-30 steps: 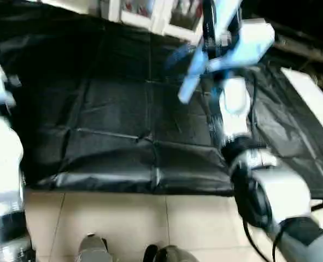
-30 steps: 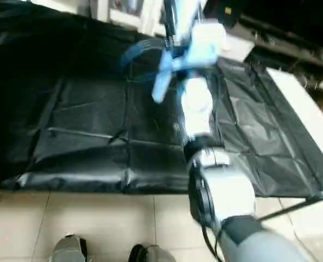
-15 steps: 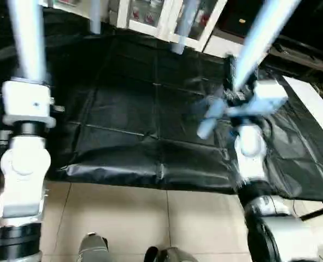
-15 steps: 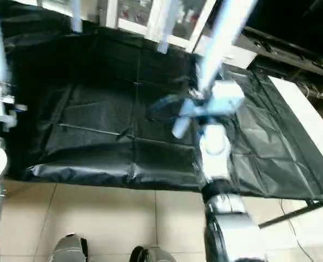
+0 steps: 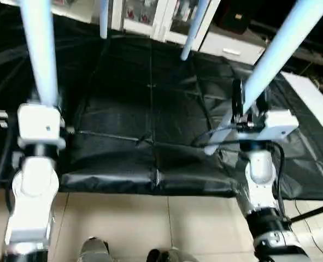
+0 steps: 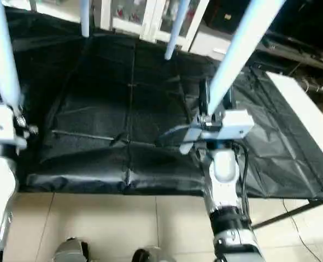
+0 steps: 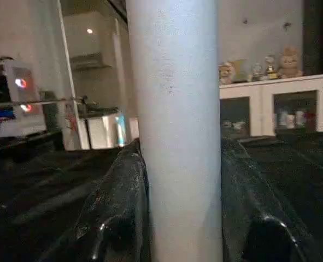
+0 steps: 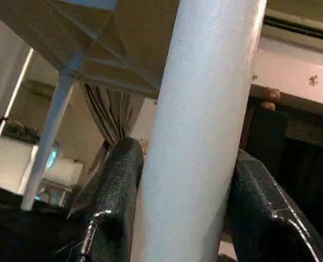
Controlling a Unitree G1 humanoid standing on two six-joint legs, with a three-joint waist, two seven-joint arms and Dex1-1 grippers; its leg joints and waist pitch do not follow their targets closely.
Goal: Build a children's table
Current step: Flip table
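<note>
Risk at this point is loss of the children's table [image 8: 101, 52], which I hold aloft over the black-covered table [image 5: 150, 136] by two legs, its ribbed top overhead in the right wrist view. Left gripper [image 7: 177, 240] has its fingers [image 7: 117, 218] clamped on the left leg [image 5: 41, 54]; right gripper [image 8: 177, 218] has its fingers [image 8: 115, 191] clamped on the right leg [image 5: 276, 54]. Smooth tapered tubes could slide through either grip, and uneven arm motion could, I judge, rack the legs in their sockets or swing the two far legs [image 5: 189, 33] into the cabinet [image 5: 145, 16] behind.
</note>
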